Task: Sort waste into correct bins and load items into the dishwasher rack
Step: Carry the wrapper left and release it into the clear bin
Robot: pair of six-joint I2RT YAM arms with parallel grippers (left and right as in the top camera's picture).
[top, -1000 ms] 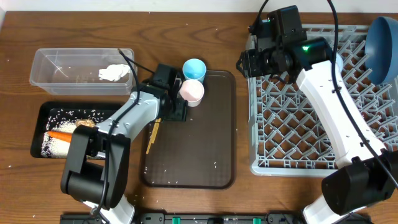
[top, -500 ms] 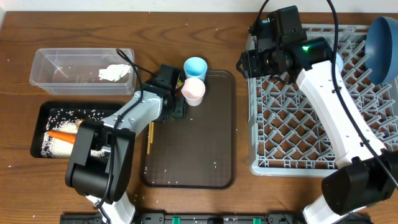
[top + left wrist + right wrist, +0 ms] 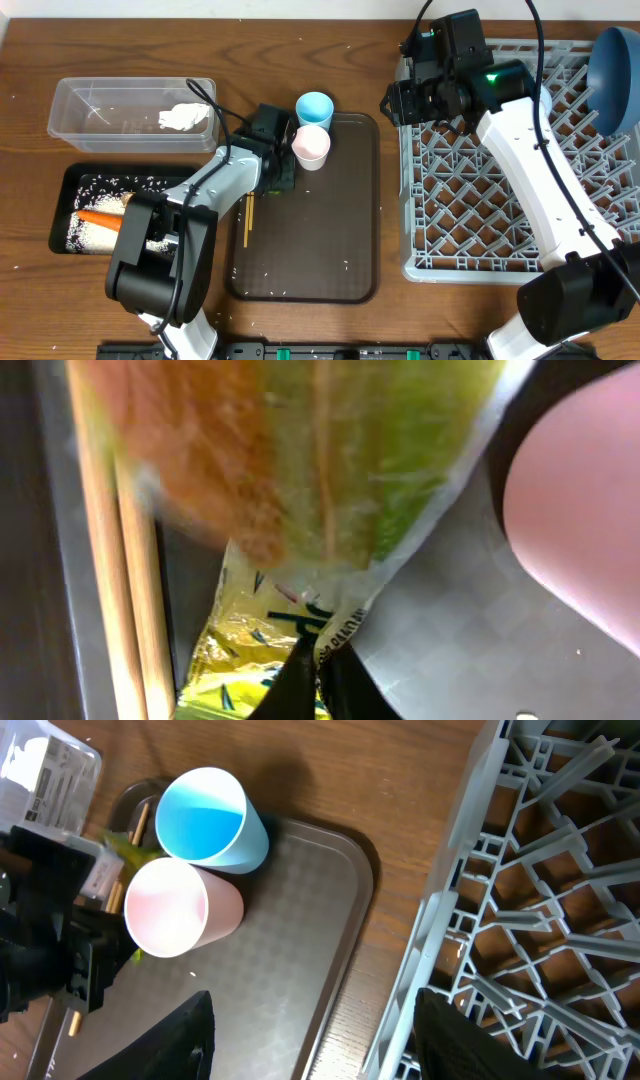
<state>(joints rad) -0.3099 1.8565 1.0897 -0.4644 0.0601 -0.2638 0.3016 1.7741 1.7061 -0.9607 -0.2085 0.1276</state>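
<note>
In the left wrist view the yellow-green wrapper point(image 3: 300, 490) fills the upper frame, and my left gripper point(image 3: 318, 682) is shut on its lower edge. Wooden chopsticks point(image 3: 120, 580) lie just left of it and the pink cup point(image 3: 585, 510) to the right. Overhead, the left gripper point(image 3: 272, 180) sits at the serving tray's top left corner, beside the pink cup point(image 3: 311, 147) and the light blue cup point(image 3: 313, 108). My right gripper point(image 3: 395, 103) hangs open over the left edge of the grey rack point(image 3: 500, 220). A dark blue bowl point(image 3: 615, 65) stands in the rack's far right corner.
The clear tub point(image 3: 130, 105) holds a white napkin point(image 3: 183, 117). The black tray point(image 3: 70, 185) holds rice point(image 3: 85, 232) and a carrot point(image 3: 98, 218). The chopsticks point(image 3: 248, 218) rest on the brown serving tray point(image 3: 320, 260), with scattered rice grains near its front.
My left gripper has gone from open to shut, pinching the wrapper, and the chopsticks have shifted slightly. The right arm has not moved.
</note>
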